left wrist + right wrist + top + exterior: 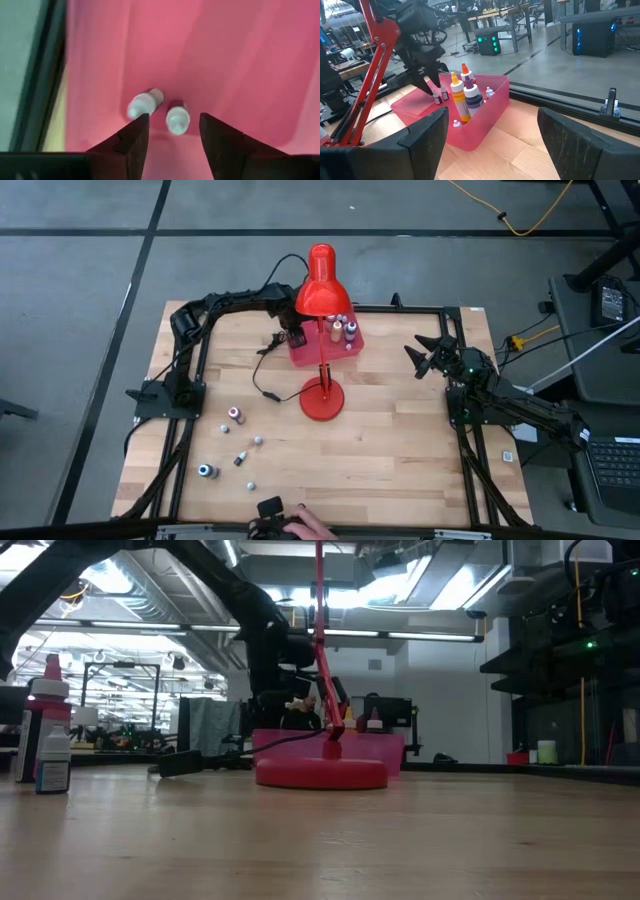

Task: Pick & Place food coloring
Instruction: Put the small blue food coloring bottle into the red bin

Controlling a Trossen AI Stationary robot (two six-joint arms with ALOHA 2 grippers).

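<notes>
The bench (400,450) carries a tall red lamp (322,395) near its middle, its shade hanging over a pink tray (352,348) at the far side. The left arm reaches round to that tray, and its left gripper (170,131) hangs just inside, fingers spread apart with nothing between them; two small bottles (177,119) lie on the tray floor right below, one directly under the gap. More bottles (465,95) stand upright in the tray's other corner, and several loose bottles (236,415) sit scattered on the bench near the left edge, well apart from the tray. The right gripper (428,352) waits at the right side, spread wide and empty. The risk from here, I judge, is the lift out: the lamp's shade and stem stand close by, so a careless rise could nudge the lamp, or a finger could catch the tray wall and drag it.
</notes>
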